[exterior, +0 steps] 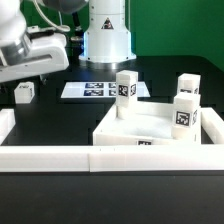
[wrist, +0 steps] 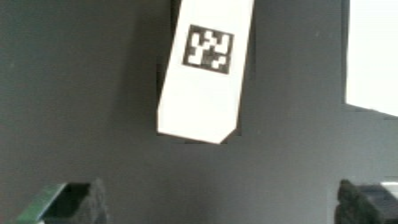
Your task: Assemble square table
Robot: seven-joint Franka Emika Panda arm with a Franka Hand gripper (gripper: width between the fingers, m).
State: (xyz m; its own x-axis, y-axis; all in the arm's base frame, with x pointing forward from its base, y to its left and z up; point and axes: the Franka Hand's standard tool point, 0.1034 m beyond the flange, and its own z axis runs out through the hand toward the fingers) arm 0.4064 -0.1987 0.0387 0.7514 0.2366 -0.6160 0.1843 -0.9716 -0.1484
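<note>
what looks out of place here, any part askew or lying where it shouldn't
One leg sits alone on the black table at the exterior view's left, apart from the square top, where three legs stand. Nothing looks damaged. The claw is open above a leg.

The square tabletop [exterior: 150, 128] lies against the border wall [exterior: 60, 158] at the black bench's near edge, three legs [exterior: 126, 85] standing upright on it. A fourth leg [exterior: 24, 93] sits near the bench's left edge, beneath the arm [exterior: 30, 55].

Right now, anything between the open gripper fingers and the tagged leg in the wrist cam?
Nothing. In the wrist view, only bare dark table lies between the gripper and the loose leg; the fingers stand wide apart, clear of it.
</note>
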